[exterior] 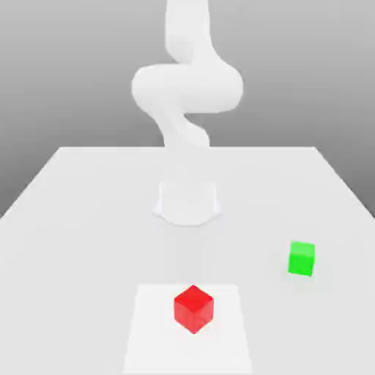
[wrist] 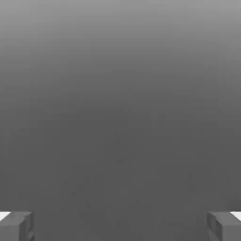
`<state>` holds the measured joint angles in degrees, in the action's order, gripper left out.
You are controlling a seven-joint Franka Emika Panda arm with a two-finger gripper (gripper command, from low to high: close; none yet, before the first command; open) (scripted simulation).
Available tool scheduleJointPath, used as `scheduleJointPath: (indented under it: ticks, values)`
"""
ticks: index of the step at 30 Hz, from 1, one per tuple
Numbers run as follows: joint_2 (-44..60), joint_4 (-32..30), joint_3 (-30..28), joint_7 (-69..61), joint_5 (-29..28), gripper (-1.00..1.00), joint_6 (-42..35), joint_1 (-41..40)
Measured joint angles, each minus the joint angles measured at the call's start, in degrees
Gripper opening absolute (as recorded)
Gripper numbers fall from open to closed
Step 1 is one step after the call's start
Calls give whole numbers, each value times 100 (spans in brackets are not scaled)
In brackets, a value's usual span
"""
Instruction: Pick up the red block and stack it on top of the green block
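Note:
The red block [exterior: 193, 308] is a small bright cube on the table, near the front edge in the exterior view. The green block [exterior: 301, 258] rests on the table farther back, toward the exterior view's right and well apart from the red one. In the hand view my gripper [wrist: 120, 227] is open: its two grey fingertips [wrist: 17, 227] stand far apart with nothing between them, against a plain grey background. No block appears in the hand view.
The white arm [exterior: 187, 88] rises from its round base [exterior: 187, 202] at the middle of the white table [exterior: 73, 220]. A lighter square patch [exterior: 150, 344] lies under the red block. The table's far edge runs behind the base.

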<state>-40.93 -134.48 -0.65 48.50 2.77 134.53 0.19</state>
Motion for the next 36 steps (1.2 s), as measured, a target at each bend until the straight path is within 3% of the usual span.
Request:
scheduleJointPath:
  ticks: [7,12,16,20,27,28,36]
  values:
    - [1581,-818,57,968,683,0,843,25]
    - [2635,-1383,290,1864,826,0,1437,-49]
    - [3444,-1847,462,2854,559,0,1943,-151]
    - [4198,-2251,398,4090,-176,0,2459,-193]
    - [5451,-2149,209,4432,-496,0,3511,-53]
    - [5562,-2136,200,4441,-503,-100,3604,-46]
    - [5426,-2151,215,4446,-513,-100,3501,-60]
